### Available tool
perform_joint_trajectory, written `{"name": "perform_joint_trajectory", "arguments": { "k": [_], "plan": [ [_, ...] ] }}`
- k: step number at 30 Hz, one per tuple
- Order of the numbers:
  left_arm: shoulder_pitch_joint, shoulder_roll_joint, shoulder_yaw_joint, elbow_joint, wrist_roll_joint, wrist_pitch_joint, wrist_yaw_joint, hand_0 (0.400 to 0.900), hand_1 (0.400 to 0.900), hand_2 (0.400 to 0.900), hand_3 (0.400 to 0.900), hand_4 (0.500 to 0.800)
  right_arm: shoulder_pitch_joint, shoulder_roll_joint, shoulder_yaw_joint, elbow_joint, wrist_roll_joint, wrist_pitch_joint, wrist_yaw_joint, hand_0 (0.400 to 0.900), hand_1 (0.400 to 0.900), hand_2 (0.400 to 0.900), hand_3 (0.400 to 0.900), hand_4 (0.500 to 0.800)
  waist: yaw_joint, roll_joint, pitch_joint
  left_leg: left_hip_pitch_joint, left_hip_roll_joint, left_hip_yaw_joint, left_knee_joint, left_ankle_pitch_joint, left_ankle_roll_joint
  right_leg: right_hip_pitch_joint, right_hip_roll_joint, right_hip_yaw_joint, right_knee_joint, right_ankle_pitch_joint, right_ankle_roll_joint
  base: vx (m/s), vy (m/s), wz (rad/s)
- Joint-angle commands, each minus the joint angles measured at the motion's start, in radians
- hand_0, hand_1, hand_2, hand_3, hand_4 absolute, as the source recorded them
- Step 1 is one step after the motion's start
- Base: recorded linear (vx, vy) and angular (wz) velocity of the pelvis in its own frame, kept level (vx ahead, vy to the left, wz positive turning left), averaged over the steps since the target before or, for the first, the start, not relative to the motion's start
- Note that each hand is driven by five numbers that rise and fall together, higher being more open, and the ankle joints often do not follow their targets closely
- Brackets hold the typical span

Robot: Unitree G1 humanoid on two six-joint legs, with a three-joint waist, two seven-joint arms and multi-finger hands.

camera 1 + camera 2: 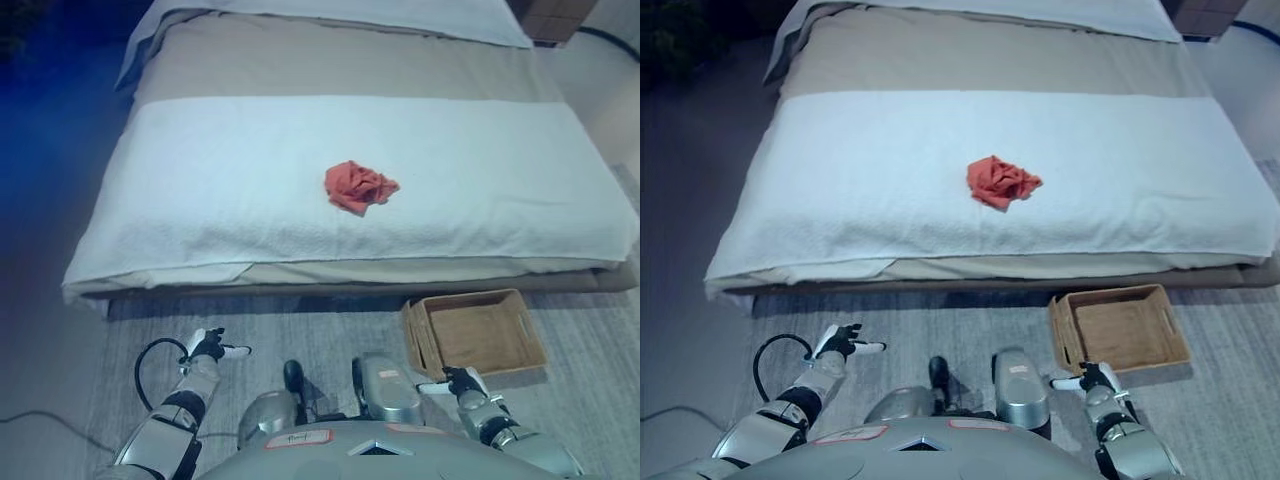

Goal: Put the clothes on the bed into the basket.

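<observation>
A crumpled orange-red cloth [359, 187] lies on the white blanket in the middle of the bed [200, 200]. An empty brown basket [477, 333] stands on the floor by the bed's front edge, to the right. My left hand [209, 345] is low at the left over the floor, fingers relaxed and holding nothing. My right hand [460, 381] is low at the right, just in front of the basket, fingers relaxed and empty. Both hands are well short of the cloth.
The bed has a beige sheet and a white cover [400, 15] at its far end. A grey rug [330, 330] covers the floor between me and the bed. A wooden piece of furniture [555, 15] stands at the far right corner.
</observation>
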Motion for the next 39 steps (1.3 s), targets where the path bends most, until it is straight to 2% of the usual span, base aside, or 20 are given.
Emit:
{"name": "perform_joint_trajectory", "arguments": {
  "k": [1,5,7,8,10,13,14,15,17,19,22,26,28,30,32,33,34,36,37,39],
  "plan": [
    [-0.019,0.033,0.031,-0.04,0.029,-0.019,0.032,0.9,0.9,0.9,0.9,0.8,-0.054,-0.075,-0.008,0.014,0.024,-0.009,-0.054,0.9,0.9,0.9,0.9,0.8,-0.028,-0.024,-0.024,0.219,-0.091,0.077,0.004,-0.112,-0.098,-0.066,-0.026,-0.064,-0.377,0.16,0.076,0.49,-0.022,0.19],
    [-0.016,0.035,0.032,-0.071,0.031,-0.022,0.017,0.9,0.9,0.9,0.9,0.8,-0.042,-0.077,-0.015,0.009,0.021,-0.004,-0.051,0.9,0.9,0.9,0.9,0.8,-0.048,-0.024,-0.029,0.297,-0.085,0.058,0.004,-0.158,-0.122,-0.062,-0.002,-0.099,-0.547,0.215,0.098,0.48,-0.04,0.33],
    [0.004,0.037,0.022,-0.112,0.043,-0.015,0.005,0.9,0.9,0.9,0.9,0.8,-0.008,-0.089,-0.027,-0.001,0.039,-0.01,-0.05,0.9,0.9,0.9,0.9,0.8,-0.07,-0.012,-0.064,0.352,-0.06,0.027,0.004,-0.172,-0.134,-0.023,0.042,-0.064,-0.533,0.216,0.067,0.53,-0.1,0.51],
    [0.004,0.037,0.022,-0.112,0.043,-0.015,0.005,0.9,0.9,0.9,0.9,0.8,-0.007,-0.089,-0.027,-0.001,0.039,-0.01,-0.05,0.9,0.9,0.9,0.9,0.8,-0.069,-0.014,-0.065,0.35,-0.062,0.027,0.004,-0.171,-0.134,-0.025,0.04,-0.063,-0.534,0.218,0.067,0.55,-0.119,0.4],
    [0.01,0.033,0.015,-0.123,0.034,-0.018,0.005,0.9,0.9,0.9,0.9,0.8,-0.006,-0.107,-0.031,-0.002,0.056,-0.015,-0.051,0.9,0.9,0.9,0.9,0.8,-0.091,0.025,-0.091,0.341,-0.015,0.021,0.169,-0.064,-0.175,0.032,0.097,-0.028,-0.487,0.193,0.025,0.7,-0.161,0.29],
    [-0.004,0.03,-0.004,-0.164,0.018,-0.019,0.012,0.9,0.9,0.9,0.9,0.8,-0.008,-0.124,-0.027,-0.03,0.068,-0.027,-0.056,0.9,0.9,0.9,0.9,0.8,-0.089,0.015,-0.077,0.144,0.011,0.032,0.629,0.143,-0.25,0.132,0.12,-0.025,-0.494,0.138,-0.043,0.4,-0.167,0.15],
    [-0.004,0.031,-0.004,-0.164,0.018,-0.019,0.012,0.9,0.9,0.9,0.9,0.8,-0.008,-0.124,-0.027,-0.03,0.068,-0.027,-0.056,0.9,0.9,0.9,0.9,0.8,-0.091,0.013,-0.08,0.138,0.009,0.03,0.631,0.144,-0.25,0.128,0.118,-0.026,-0.494,0.139,-0.043,0.35,-0.211,0.11],
    [-0.02,0.031,-0.004,-0.16,0.007,-0.019,0.026,0.9,0.9,0.9,0.9,0.8,-0.022,-0.132,-0.034,-0.036,0.089,-0.028,-0.064,0.9,0.9,0.9,0.9,0.8,-0.057,-0.016,-0.047,0.012,-0.017,0.005,0.861,0.174,-0.245,0.192,0.109,-0.008,-0.506,0.107,-0.073,0.32,-0.184,0.0],
    [-0.023,0.037,0.0,-0.162,-0.006,-0.021,0.04,0.9,0.9,0.9,0.9,0.8,-0.037,-0.138,-0.029,-0.042,0.096,-0.029,-0.071,0.9,0.9,0.9,0.9,0.8,-0.03,-0.046,-0.026,-0.107,0.004,0.015,0.923,0.137,-0.198,0.237,0.095,-0.002,-0.506,0.087,-0.09,0.38,-0.222,-0.12],
    [-0.003,0.047,0.01,-0.175,-0.021,-0.021,0.044,0.9,0.9,0.9,0.9,0.8,-0.045,-0.141,-0.026,-0.062,0.107,-0.032,-0.079,0.9,0.9,0.9,0.9,0.8,0.006,-0.065,-0.013,-0.211,-0.001,0.02,0.825,0.063,-0.159,0.281,0.088,0.026,-0.503,0.07,-0.091,0.31,-0.101,-0.33],
    [0.021,0.06,0.023,-0.178,-0.022,-0.023,0.044,0.9,0.9,0.9,0.9,0.8,-0.049,-0.146,-0.016,-0.089,0.103,-0.042,-0.081,0.9,0.9,0.9,0.9,0.8,0.021,-0.084,-0.014,-0.259,0.03,0.036,0.651,0.062,-0.15,0.314,0.073,0.042,-0.508,0.047,-0.082,0.32,-0.019,-0.26],
    [0.052,0.065,0.051,-0.158,-0.009,-0.018,0.052,0.9,0.9,0.9,0.9,0.8,-0.084,-0.176,0.019,-0.162,0.058,-0.056,-0.089,0.9,0.9,0.9,0.9,0.8,0.04,-0.049,-0.024,-0.211,0.056,0.002,0.007,0.202,-0.195,0.396,0.077,0.075,-0.516,-0.013,-0.053,0.51,0.126,-0.44],
    [0.065,0.061,0.052,-0.136,0.006,-0.015,0.055,0.9,0.9,0.9,0.9,0.8,-0.098,-0.191,0.033,-0.18,0.022,-0.053,-0.092,0.9,0.9,0.9,0.9,0.8,0.048,-0.033,-0.039,-0.214,0.062,0.015,0.004,0.209,-0.219,0.437,0.07,0.086,-0.501,-0.05,-0.047,0.53,0.161,-0.72],
    [0.071,0.056,0.064,-0.087,0.008,-0.021,0.066,0.9,0.9,0.9,0.9,0.8,-0.133,-0.199,0.08,-0.198,-0.043,-0.047,-0.091,0.9,0.9,0.9,0.9,0.8,0.075,-0.025,-0.065,-0.18,0.052,-0.052,0.004,0.234,-0.212,0.47,0.057,0.124,-0.462,-0.091,-0.041,0.59,0.193,-1.17],
    [0.072,0.053,0.054,-0.053,0.017,-0.022,0.071,0.9,0.9,0.9,0.9,0.8,-0.154,-0.202,0.111,-0.204,-0.1,-0.044,-0.088,0.9,0.9,0.9,0.9,0.8,0.092,-0.036,-0.094,-0.152,0.038,-0.034,0.006,0.226,-0.2,0.469,0.028,0.126,-0.373,-0.106,-0.021,0.53,0.211,-0.58],
    [0.067,0.05,0.047,-0.045,0.022,-0.023,0.074,0.9,0.9,0.9,0.9,0.8,-0.162,-0.201,0.123,-0.195,-0.118,-0.043,-0.088,0.9,0.9,0.9,0.9,0.8,0.1,-0.04,-0.097,-0.132,0.026,-0.024,0.011,0.214,-0.187,0.442,0.015,0.116,-0.284,-0.081,-0.005,0.44,0.212,-0.43],
    [0.058,0.05,0.041,-0.042,0.022,-0.022,0.077,0.9,0.9,0.9,0.9,0.8,-0.188,-0.205,0.148,-0.194,-0.153,-0.038,-0.084,0.9,0.9,0.9,0.9,0.8,0.107,-0.046,-0.094,-0.113,0.007,-0.008,0.028,0.188,-0.159,0.373,-0.01,0.105,-0.124,0.003,0.015,0.32,0.184,-0.33],
    [0.015,0.063,0.024,-0.054,0.019,-0.02,0.083,0.9,0.9,0.9,0.9,0.8,-0.254,-0.221,0.21,-0.21,-0.218,-0.027,-0.085,0.9,0.9,0.9,0.9,0.8,0.099,-0.053,-0.059,-0.075,-0.012,-0.002,0.043,0.16,-0.129,0.249,0.001,0.135,0.118,0.132,0.031,0.24,0.167,-0.14],
    [-0.013,0.058,0.01,-0.05,0.018,-0.022,0.093,0.9,0.9,0.9,0.9,0.8,-0.284,-0.219,0.227,-0.191,-0.228,-0.029,-0.092,0.9,0.9,0.9,0.9,0.8,0.09,-0.048,-0.039,-0.053,-0.016,-0.001,0.038,0.156,-0.121,0.2,0.009,0.132,0.192,0.135,0.029,0.22,0.166,-0.04],
    [-0.061,0.058,-0.002,-0.028,0.005,-0.022,0.108,0.9,0.9,0.9,0.9,0.8,-0.348,-0.228,0.253,-0.155,-0.247,-0.016,-0.102,0.9,0.9,0.9,0.9,0.8,0.078,-0.028,-0.023,-0.015,-0.01,-0.002,0.005,0.146,-0.12,0.118,-0.005,0.09,0.158,0.055,0.002,0.24,0.116,0.04]
  ]
}}
